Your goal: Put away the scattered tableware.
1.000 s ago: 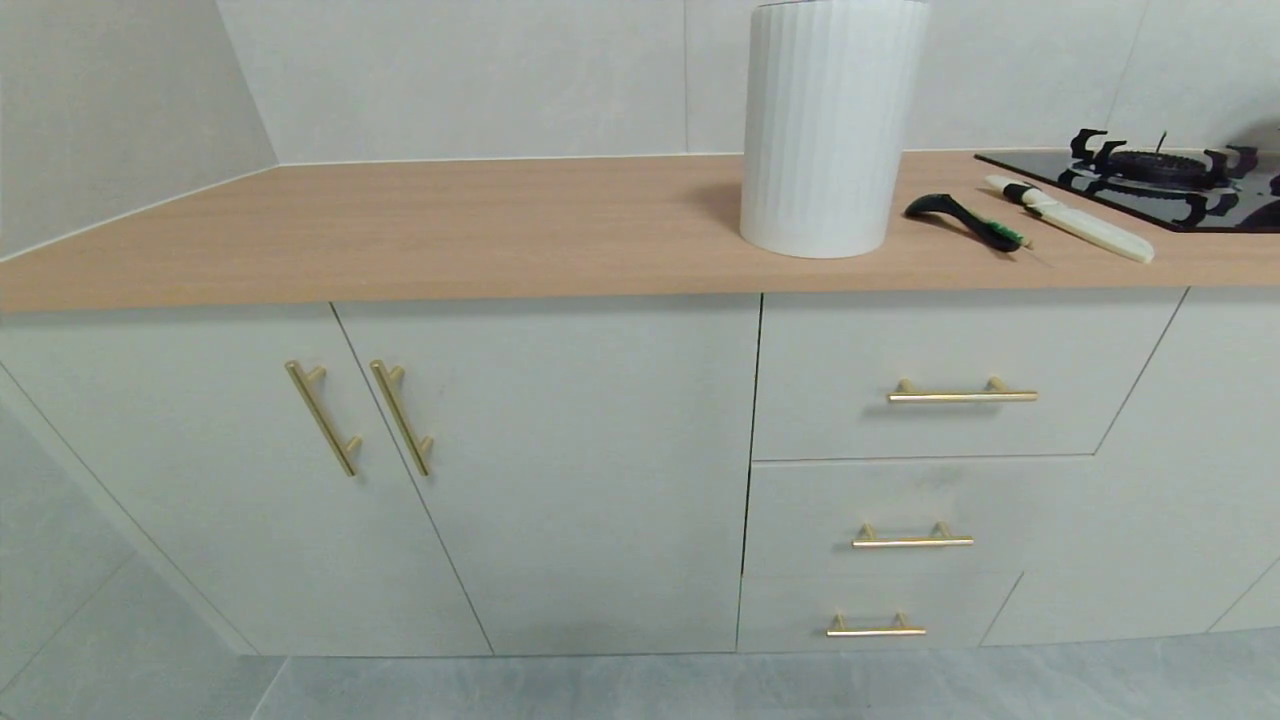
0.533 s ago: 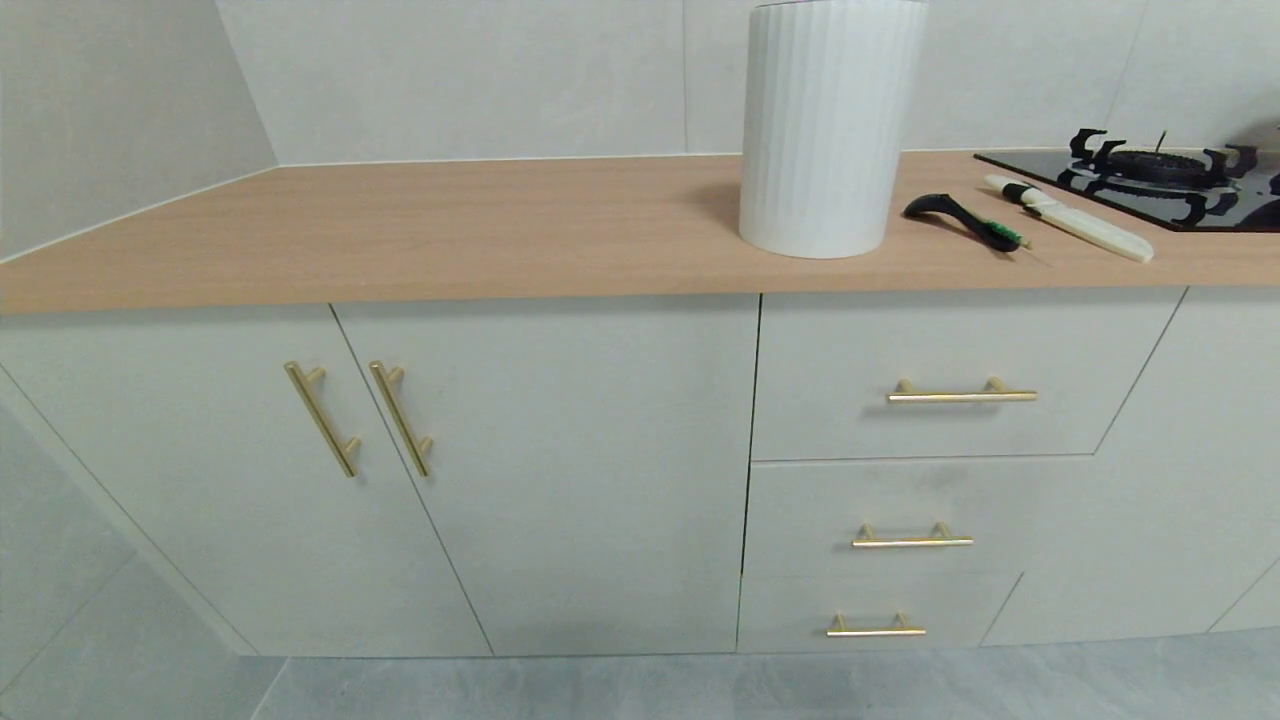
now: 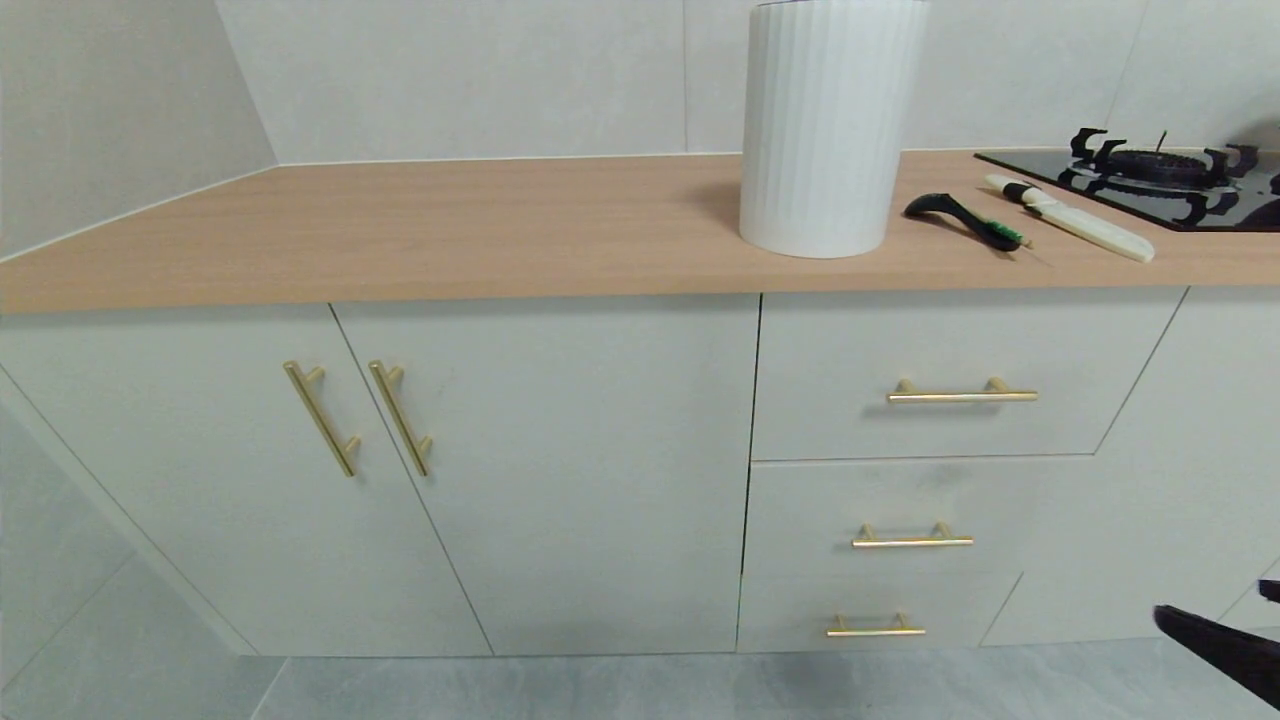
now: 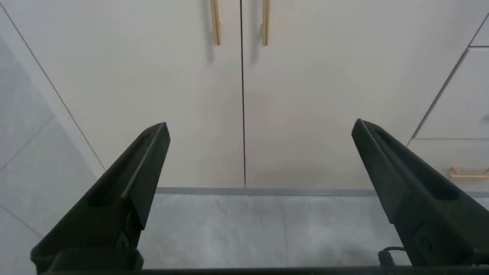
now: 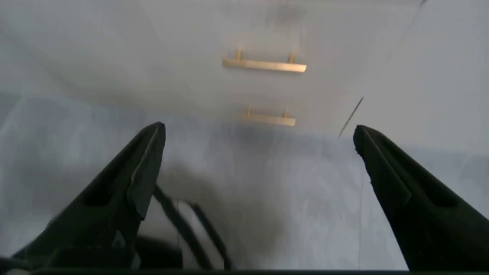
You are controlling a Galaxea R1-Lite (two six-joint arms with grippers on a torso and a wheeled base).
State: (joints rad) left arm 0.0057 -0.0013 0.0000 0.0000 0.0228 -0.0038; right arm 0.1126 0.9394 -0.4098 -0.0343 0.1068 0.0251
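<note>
While both hang low before the cabinet (image 3: pixel 560 450), the left gripper (image 4: pixel 260 130) and right gripper (image 5: pixel 260 130) stand spread wide.

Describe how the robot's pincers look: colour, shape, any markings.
Both look alike. The left pincer has two matte black fingers, long and wedge-shaped, broad at the base and tapering to blunt tips, with flat inner faces. The right pincer has the same black tapered build. No markings show on either.

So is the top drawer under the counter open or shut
Shut. The top drawer sits flush with the cabinet door beside it, with only thin seams around its front.
</note>
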